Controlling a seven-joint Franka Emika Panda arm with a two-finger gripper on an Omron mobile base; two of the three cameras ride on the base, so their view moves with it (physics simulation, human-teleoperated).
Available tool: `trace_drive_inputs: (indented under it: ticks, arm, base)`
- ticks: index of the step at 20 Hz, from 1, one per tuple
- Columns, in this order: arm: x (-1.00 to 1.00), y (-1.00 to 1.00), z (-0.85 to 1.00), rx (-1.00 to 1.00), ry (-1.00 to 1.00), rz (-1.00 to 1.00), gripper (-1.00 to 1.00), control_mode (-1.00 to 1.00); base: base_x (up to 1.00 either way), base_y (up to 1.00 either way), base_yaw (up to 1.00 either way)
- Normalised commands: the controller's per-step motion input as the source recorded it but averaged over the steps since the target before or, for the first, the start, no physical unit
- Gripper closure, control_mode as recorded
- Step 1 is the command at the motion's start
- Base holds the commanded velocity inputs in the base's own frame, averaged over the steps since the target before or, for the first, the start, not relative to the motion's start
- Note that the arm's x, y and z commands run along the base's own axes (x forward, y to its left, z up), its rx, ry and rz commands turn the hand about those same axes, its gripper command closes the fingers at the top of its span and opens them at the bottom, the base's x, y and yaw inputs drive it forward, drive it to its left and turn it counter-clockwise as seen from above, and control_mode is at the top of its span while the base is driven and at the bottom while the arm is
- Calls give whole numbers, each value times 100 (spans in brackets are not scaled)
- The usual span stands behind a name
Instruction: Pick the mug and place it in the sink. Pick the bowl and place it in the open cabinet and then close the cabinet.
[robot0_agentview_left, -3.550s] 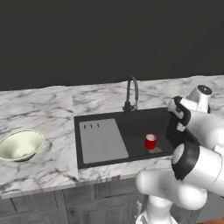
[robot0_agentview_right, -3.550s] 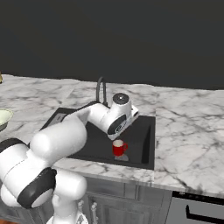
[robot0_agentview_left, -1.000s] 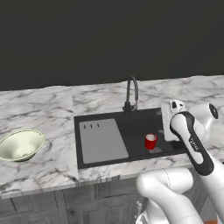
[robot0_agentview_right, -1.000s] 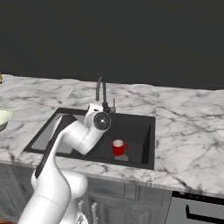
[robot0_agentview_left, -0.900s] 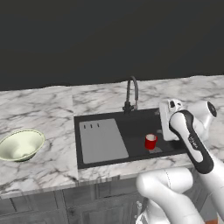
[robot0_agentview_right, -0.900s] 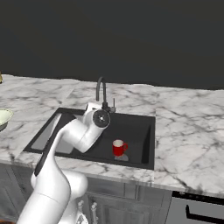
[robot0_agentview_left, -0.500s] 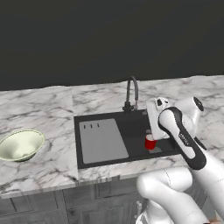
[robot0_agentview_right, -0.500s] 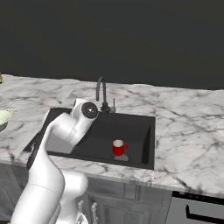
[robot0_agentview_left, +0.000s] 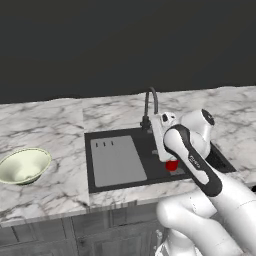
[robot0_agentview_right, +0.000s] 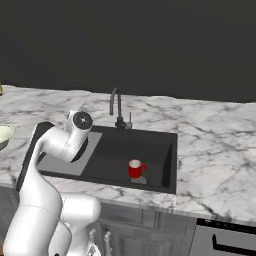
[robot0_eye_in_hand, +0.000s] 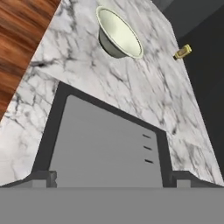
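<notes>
Seemingly upright, mug (robot0_agentview_right: 135, 169) stands near sink's (robot0_agentview_right: 171, 161) front edge.

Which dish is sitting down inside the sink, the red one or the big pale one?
The small red mug stands in the black sink. The pale bowl sits out on the marble counter.

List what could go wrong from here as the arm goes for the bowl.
1. The bowl sits around the middle of the counter's depth; a sideways nudge from the open hand might push it away.
2. The arm crosses over the sink close to the faucet and could clip it.
3. The wide, shallow rim may slip between the fingers.
</notes>
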Motion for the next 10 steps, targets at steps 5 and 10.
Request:
trace_drive_inputs:
  ticks: [5,10]
  arm:
    - [0,34,22,-17,4,16,-100,-100]
    - [0,28,3,-10,5,18,-100,-100]
  base:
    - [0,0,0]
    - [0,0,0]
